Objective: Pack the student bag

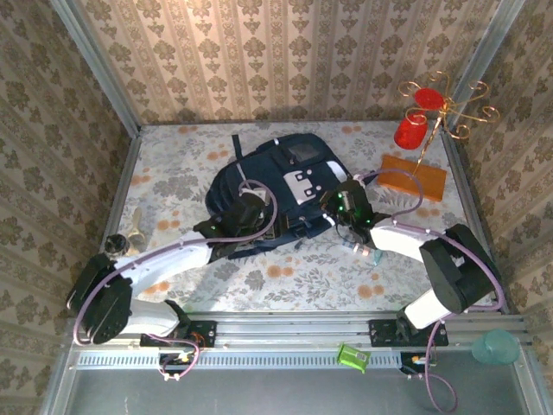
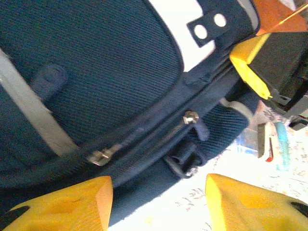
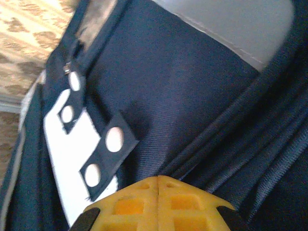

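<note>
Student bag [image 1: 259, 173] lies flat under both claws. Its zip looks closed, with the zip pull [image 2: 100, 157] just ahead of left claw [image 2: 159, 204] and untouched. Left claw released, fingers apart at bag edge. Right claw [image 3: 159, 185] clenched against bag fabric; cannot tell if it pinches anything. Orange book [image 1: 415, 177] sits beyond right claw, outside bag. Packing barely begun, I'd judge.

Your student bag [image 1: 285, 186] lies mid-table, with the left gripper [image 2: 159, 202] at its near-left edge and the right gripper [image 3: 159, 182] at its near-right. A board [image 1: 413, 177] lies to its right.
</note>
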Robot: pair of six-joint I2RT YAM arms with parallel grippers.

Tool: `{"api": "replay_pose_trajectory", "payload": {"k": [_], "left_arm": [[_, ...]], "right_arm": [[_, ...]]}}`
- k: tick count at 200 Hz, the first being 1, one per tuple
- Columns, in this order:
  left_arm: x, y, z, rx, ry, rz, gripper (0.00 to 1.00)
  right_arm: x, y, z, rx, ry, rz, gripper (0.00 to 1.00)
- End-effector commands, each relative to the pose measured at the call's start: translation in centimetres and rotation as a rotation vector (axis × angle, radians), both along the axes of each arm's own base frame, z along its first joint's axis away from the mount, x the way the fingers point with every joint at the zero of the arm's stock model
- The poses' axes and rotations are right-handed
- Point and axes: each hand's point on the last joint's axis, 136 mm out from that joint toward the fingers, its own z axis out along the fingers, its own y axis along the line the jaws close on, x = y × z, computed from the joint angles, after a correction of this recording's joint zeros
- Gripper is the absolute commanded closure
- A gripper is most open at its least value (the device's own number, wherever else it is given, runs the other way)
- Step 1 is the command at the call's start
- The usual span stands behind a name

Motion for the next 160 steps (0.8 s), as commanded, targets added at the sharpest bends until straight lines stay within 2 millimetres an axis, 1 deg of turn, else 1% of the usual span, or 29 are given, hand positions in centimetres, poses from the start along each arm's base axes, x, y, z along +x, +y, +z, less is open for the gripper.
{"api": "replay_pose_trajectory", "payload": {"k": [1, 24, 40, 42, 44, 56, 65, 76, 78, 79, 80, 85, 87, 90, 91, 92, 96, 101, 104, 106, 108, 115, 126, 134, 146, 154, 160], "left_arm": [[-0.6, 0.7, 0.0, -0.018, 0.014, 0.047, 0.46], [0.2, 1.0, -0.3, -0.008, 0.016, 0.059, 0.45], [0.8, 1.6, -0.5, -0.008, 0.02, 0.087, 0.45], [0.8, 1.7, -0.5, -0.006, 0.021, 0.089, 0.45], [0.8, 1.8, -0.6, -0.003, 0.023, 0.094, 0.45], [1.1, 2.4, -0.8, 0.008, 0.019, 0.12, 0.45], [1.3, 2.7, -0.9, 0.011, 0.011, 0.133, 0.45], [1.4, 2.5, -0.9, 0.01, 0.007, 0.127, 0.43], [1.4, 2.5, -1.0, 0.012, 0.008, 0.126, 0.43], [1.5, 2.5, -0.9, 0.013, 0.007, 0.126, 0.43], [1.5, 2.5, -0.9, 0.015, 0.007, 0.126, 0.43], [1.5, 2.5, -0.9, 0.022, 0.006, 0.124, 0.42], [1.5, 2.5, -1.0, 0.026, 0.006, 0.124, 0.42], [1.6, 2.5, -0.9, 0.026, 0.004, 0.122, 0.42], [1.6, 2.5, -1.0, 0.026, 0.005, 0.123, 0.42], [1.6, 2.5, -1.0, 0.027, 0.004, 0.122, 0.42], [1.6, 2.5, -1.0, 0.028, 0.004, 0.122, 0.41], [1.6, 2.5, -1.1, 0.028, 0.002, 0.121, 0.41], [1.6, 2.5, -1.0, 0.026, -0.001, 0.123, 0.41], [1.6, 2.5, -1.1, 0.027, -0.003, 0.121, 0.41], [1.6, 2.5, -1.1, 0.028, -0.004, 0.121, 0.41], [1.6, 2.6, -1.1, 0.03, -0.006, 0.119, 0.41], [1.6, 2.5, -1.1, 0.035, -0.008, 0.113, 0.4], [1.5, 2.5, -1.2, 0.038, -0.006, 0.111, 0.4], [1.5, 2.5, -1.4, 0.036, -0.001, 0.112, 0.4], [1.4, 2.5, -1.5, 0.034, 0.003, 0.113, 0.39], [1.3, 2.5, -1.6, 0.034, 0.008, 0.113, 0.39]], "right_arm": [[0.1, 1.2, 3.8, 0.06, -0.136, -0.006, 1.0], [-1.0, 1.8, 5.2, 0.045, -0.195, -0.004, 1.0], [-1.9, 2.5, 5.2, 0.02, -0.22, 0.006, 1.0], [-2.0, 2.5, 6.1, 0.03, -0.243, 0.006, 1.0], [-2.2, 2.5, 6.4, 0.029, -0.252, 0.008, 1.0], [-2.7, 3.0, 6.6, 0.006, -0.27, 0.021, 1.0], [-2.7, 2.8, 6.5, -0.014, -0.269, 0.024, 1.0], [-2.5, 2.0, 6.4, -0.056, -0.253, 0.008, 0.99], [-2.4, 1.8, 6.4, -0.064, -0.249, 0.007, 0.97], [-2.3, 1.6, 6.3, -0.075, -0.237, 0.007, 0.93], [-2.3, 1.6, 6.3, -0.075, -0.237, 0.007, 0.93], [-2.0, 1.2, 6.1, -0.107, -0.201, 0.01, 0.84], [-1.9, 0.9, 5.7, -0.124, -0.177, 0.012, 0.79], [-1.6, 0.6, 6.0, -0.139, -0.161, 0.009, 0.71], [-1.5, 0.3, 5.7, -0.155, -0.136, 0.008, 0.65], [-1.5, 0.3, 5.7, -0.155, -0.136, 0.008, 0.65], [-1.2, -0.1, 5.6, -0.187, -0.106, 0.01, 0.58], [-1.0, -0.7, 5.3, -0.238, -0.069, 0.02, 0.51], [-0.8, -1.1, 5.5, -0.269, -0.054, 0.019, 0.47], [-0.8, -1.5, 4.6, -0.3, -0.021, 0.016, 0.46], [-0.7, -1.8, 4.3, -0.32, -0.004, 0.011, 0.45], [-0.5, -2.9, 3.9, -0.374, 0.026, -0.006, 0.4], [0.0, -4.5, 3.5, -0.43, 0.047, -0.024, 0.26], [0.4, -6.0, 3.1, -0.451, 0.071, -0.049, 0.18], [1.2, -7.7, 2.5, -0.442, 0.105, -0.058, 0.14], [2.0, -8.2, 2.0, -0.414, 0.124, -0.038, 0.12], [2.6, -8.2, 1.7, -0.389, 0.135, -0.012, 0.12]]}}
